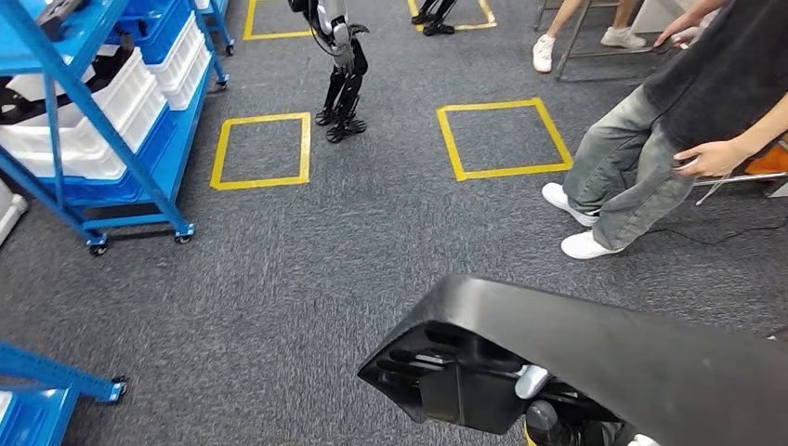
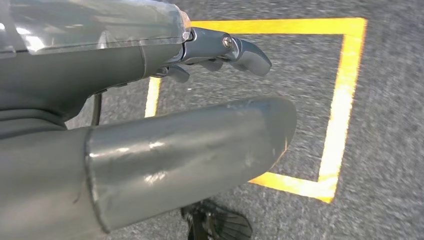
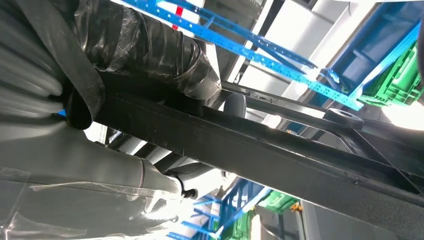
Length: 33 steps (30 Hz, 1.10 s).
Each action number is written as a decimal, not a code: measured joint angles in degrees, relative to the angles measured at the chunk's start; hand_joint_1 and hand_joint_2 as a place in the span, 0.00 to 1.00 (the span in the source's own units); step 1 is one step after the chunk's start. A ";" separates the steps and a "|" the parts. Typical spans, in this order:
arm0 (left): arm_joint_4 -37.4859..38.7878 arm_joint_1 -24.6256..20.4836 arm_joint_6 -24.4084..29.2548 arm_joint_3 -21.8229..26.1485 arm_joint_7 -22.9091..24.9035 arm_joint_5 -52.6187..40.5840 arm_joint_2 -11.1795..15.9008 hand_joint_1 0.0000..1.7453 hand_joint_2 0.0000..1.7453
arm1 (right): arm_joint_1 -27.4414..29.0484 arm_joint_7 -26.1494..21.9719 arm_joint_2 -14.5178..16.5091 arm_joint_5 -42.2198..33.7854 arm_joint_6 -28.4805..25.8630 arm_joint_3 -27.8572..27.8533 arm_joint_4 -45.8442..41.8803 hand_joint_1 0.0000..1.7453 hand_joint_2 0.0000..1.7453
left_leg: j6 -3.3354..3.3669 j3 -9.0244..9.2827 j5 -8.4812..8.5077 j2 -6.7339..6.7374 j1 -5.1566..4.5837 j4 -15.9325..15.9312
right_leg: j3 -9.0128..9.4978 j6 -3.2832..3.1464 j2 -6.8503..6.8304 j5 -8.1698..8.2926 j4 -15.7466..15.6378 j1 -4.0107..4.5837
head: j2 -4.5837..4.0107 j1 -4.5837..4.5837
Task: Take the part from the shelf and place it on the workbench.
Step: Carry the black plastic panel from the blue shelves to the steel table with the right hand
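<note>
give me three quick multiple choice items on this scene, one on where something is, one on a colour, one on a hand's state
1. Where is the blue shelf cart in the head view?
A. left edge
B. right edge
C. centre

2. What colour are the floor squares?
A. red
B. yellow
C. white

3. What is the right hand doing?
A. hanging free
B. gripping the black part
C. touching the shelf

Answers:
1 A: the blue shelf cart stands at the left.
2 B: the floor squares are taped in yellow.
3 B: the right hand wraps the black part; the left hand holds nothing.
</note>
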 joint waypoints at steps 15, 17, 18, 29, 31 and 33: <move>0.02 -0.11 -0.02 0.20 0.42 -0.63 -1.18 0.00 0.00 | -5.26 7.14 0.27 -5.11 0.85 2.70 2.42 1.00 1.00 | 1.58 0.60 -0.01 8.99 -0.83 -1.08 | 0.41 1.00 -8.79 -1.31 1.03 0.32 | 0.00 0.01; 0.02 -0.43 0.01 0.20 0.35 -0.82 -1.36 0.00 0.00 | -6.34 7.81 0.49 -5.57 1.43 2.97 3.59 1.00 1.00 | 1.01 0.70 -0.18 9.78 -0.98 -0.98 | 0.72 0.65 -8.67 -1.27 0.03 0.67 | 0.00 0.01; 0.01 -0.56 0.05 0.20 0.32 -0.89 -1.40 0.00 0.00 | -6.63 7.90 0.55 -5.55 1.80 3.13 4.15 1.00 1.00 | 0.71 0.71 -0.29 10.14 -0.94 -0.95 | 0.67 0.38 -8.13 -1.15 -0.06 0.59 | 0.00 0.00; 0.00 -0.08 0.11 0.64 -0.63 1.12 0.04 0.00 0.00 | -6.00 4.47 1.26 5.72 0.59 7.85 5.53 1.00 1.00 | 0.02 -2.71 -0.67 2.38 -0.34 4.47 | 1.08 -0.68 -1.77 -0.85 -0.38 0.28 | 0.00 0.00; 0.00 -0.08 0.36 0.98 -0.39 1.52 0.48 0.00 0.00 | -6.13 4.43 1.55 8.28 -0.84 10.13 5.18 1.00 1.00 | 0.35 -0.69 0.59 0.28 -0.39 -0.36 | 0.75 -0.16 -0.53 -0.77 -0.25 0.08 | 0.00 0.00; 0.00 -0.18 0.69 1.43 -0.17 1.80 0.76 0.00 0.00 | -6.25 4.40 1.66 9.77 -1.96 12.60 4.77 1.00 1.00 | 0.76 -0.38 0.51 0.39 -0.55 -1.00 | 0.29 0.67 0.68 -0.47 -0.34 -0.19 | 0.00 -0.01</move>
